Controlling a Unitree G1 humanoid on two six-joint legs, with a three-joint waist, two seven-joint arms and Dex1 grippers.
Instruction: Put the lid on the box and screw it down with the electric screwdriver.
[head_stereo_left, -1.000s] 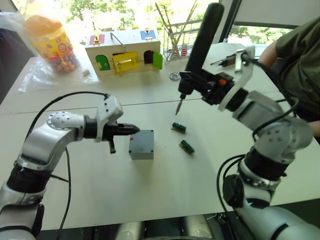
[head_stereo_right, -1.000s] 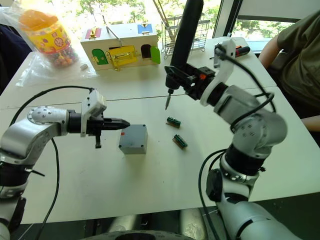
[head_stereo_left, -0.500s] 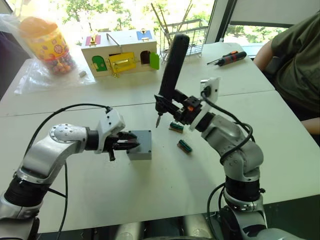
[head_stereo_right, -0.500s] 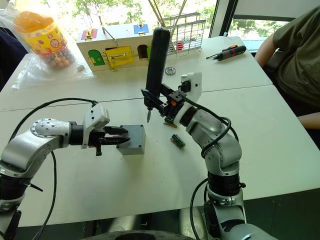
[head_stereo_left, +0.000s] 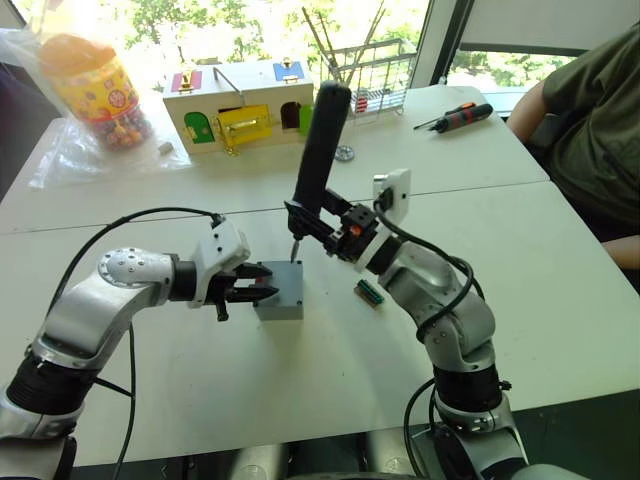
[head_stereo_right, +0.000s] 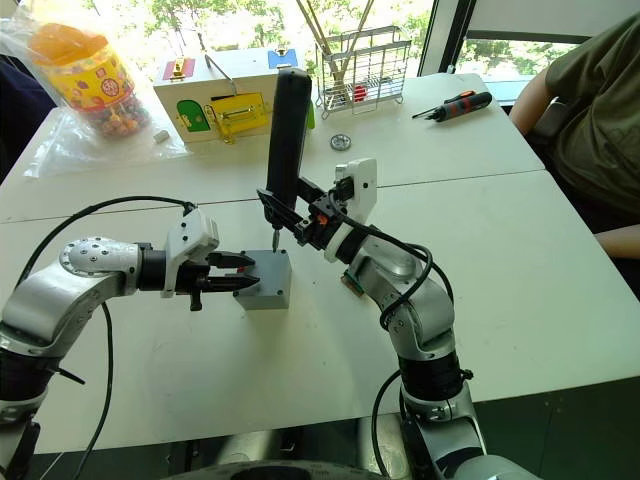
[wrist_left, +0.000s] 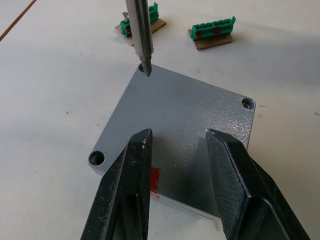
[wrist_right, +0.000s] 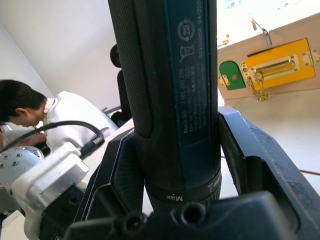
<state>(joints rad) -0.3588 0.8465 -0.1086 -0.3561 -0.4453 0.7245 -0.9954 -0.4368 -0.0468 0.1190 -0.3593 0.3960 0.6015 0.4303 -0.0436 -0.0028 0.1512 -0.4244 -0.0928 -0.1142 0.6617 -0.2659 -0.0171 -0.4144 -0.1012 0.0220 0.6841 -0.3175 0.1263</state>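
I've swung the screwdriver, clamped in my right pincer, onto the lid's corner hole while the half-open, empty left pincer is over the lid's near edge; a tilted bit could slip out.

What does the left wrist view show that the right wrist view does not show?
Left wrist view: the lid lying on the box, its corner screw holes, two green parts behind it, and the left tool open over the lid's near edge. Right wrist view: the wooden toy house and the right tool gripping the electric screwdriver. Both show the screwdriver; the left shows its bit at a corner hole.
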